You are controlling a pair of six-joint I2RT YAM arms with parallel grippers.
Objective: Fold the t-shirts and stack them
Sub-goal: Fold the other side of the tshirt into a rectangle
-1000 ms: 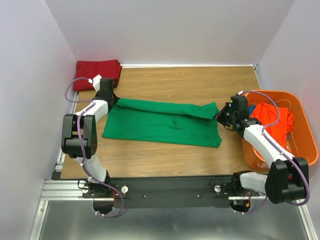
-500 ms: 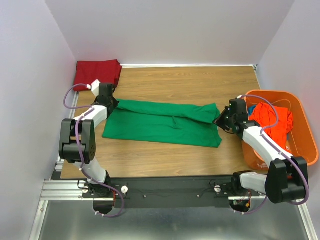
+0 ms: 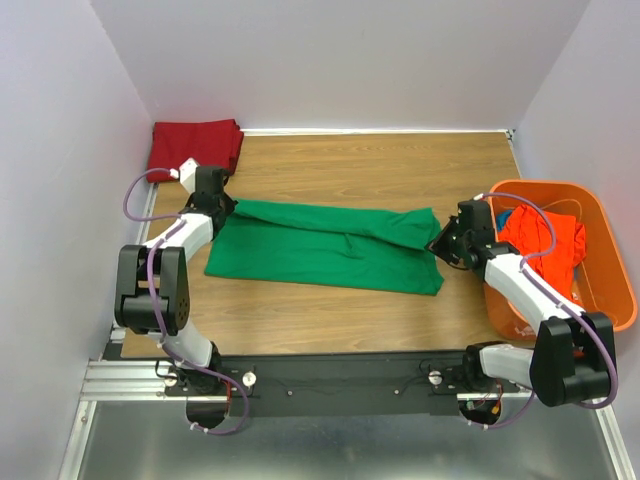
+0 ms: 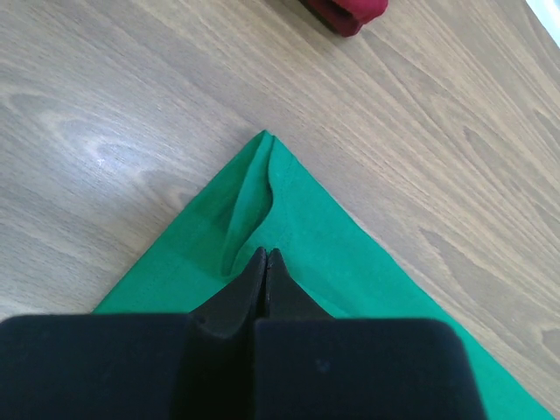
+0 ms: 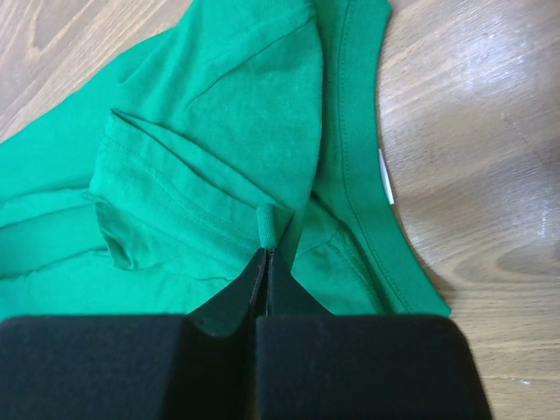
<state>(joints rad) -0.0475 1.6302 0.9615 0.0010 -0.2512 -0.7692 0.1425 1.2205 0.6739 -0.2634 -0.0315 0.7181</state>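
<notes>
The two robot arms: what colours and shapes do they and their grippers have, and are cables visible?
Both the left arm and the right arm have white links, black joint housings and a loose lilac cable each. The left gripper and right gripper are black: a blocky body with two thin, tapered fingers.

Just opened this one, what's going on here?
Both arms are working on the green t-shirt, which lies folded into a long strip across the wooden table. The left gripper is shut on cloth near the corner at its left end. The right gripper is shut on a small pinch of cloth near the collar at its right end. A folded dark red t-shirt sits in the far left corner. An orange-red t-shirt lies bunched in the orange basket.
</notes>
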